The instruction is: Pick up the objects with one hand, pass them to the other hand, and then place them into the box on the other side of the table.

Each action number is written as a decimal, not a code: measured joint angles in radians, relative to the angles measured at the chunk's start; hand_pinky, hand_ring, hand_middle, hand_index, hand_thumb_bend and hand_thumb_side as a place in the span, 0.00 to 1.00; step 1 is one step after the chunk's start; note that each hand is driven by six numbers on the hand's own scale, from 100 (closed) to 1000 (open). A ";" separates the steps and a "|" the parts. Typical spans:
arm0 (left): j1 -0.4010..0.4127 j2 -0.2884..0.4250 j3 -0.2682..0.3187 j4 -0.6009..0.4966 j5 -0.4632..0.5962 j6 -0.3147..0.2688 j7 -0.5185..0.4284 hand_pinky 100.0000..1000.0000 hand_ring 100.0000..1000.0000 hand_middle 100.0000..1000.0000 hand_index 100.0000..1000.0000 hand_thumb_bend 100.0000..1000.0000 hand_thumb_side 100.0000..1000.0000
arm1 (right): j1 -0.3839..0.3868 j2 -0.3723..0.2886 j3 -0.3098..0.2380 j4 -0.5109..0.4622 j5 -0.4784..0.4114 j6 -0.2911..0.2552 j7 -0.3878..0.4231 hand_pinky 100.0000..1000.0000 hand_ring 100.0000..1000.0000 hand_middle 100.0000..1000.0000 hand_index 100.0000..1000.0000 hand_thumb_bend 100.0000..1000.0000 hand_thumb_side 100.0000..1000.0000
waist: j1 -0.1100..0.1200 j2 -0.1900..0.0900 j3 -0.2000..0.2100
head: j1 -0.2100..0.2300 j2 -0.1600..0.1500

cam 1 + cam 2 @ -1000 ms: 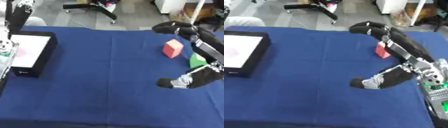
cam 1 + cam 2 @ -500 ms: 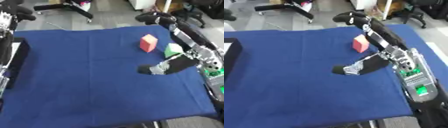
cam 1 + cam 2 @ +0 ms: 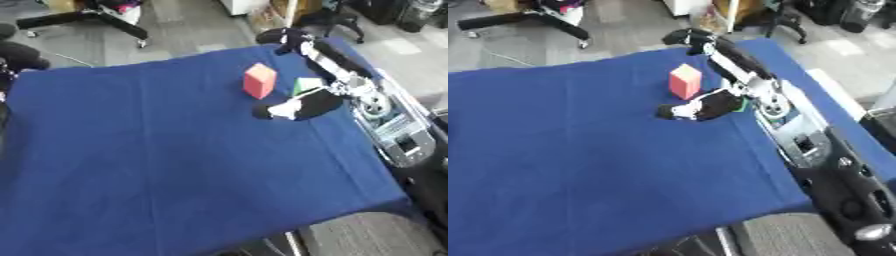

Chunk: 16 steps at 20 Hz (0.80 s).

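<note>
- The red block [image 3: 259, 80] is a small upright box shape, coral red, its lit top face paler than its sides. It stands on the blue tablecloth [image 3: 175, 160] toward the far right of the table.
- The green block [image 3: 306, 85] is smaller, bright green with a pale upper face. It sits just to the right of the red block, apart from it by a thin strip of cloth; in the right eye view the arm covers nearly all of it.
- The right hand [image 3: 284, 108] is well above the cloth just in front of the two blocks, nearer the green one. Black fingers with pale silver parts point to the view's left. They look spread apart with nothing between them, but whether they are curled or straight I cannot tell.
- The right arm [image 3: 741, 67] comes in from the near right side of the table and runs up to the hand, its wrist just right of the green block in the view.
- The red block's left and near sides are open to the cloth.
- At the far left edge a dark rounded shape [image 3: 19, 54] shows; I cannot make out what it is.
- Beyond the table a black chair base [image 3: 87, 17] stands on grey floor.
</note>
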 measured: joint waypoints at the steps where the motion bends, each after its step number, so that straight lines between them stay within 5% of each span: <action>1: 0.000 -0.004 -0.003 0.000 -0.001 -0.004 -0.007 0.91 0.60 0.56 0.80 0.18 0.78 | -0.013 -0.006 0.000 0.041 -0.007 0.000 -0.006 0.84 1.00 0.91 0.89 0.69 0.34 | 0.002 0.001 0.003 | -0.006 0.000; 9: 0.000 -0.039 -0.021 0.000 -0.002 -0.015 -0.040 0.91 0.59 0.55 0.80 0.17 0.80 | -0.140 -0.021 -0.003 0.400 -0.023 0.004 -0.071 0.86 1.00 0.96 0.90 0.69 0.34 | 0.024 0.011 0.042 | -0.058 0.000; 16: -0.004 -0.048 -0.028 0.000 -0.011 -0.012 -0.057 0.91 0.58 0.54 0.79 0.16 0.81 | -0.208 -0.017 -0.033 0.624 0.069 0.029 -0.241 0.87 1.00 0.96 0.90 0.69 0.35 | 0.036 0.019 0.077 | -0.104 0.000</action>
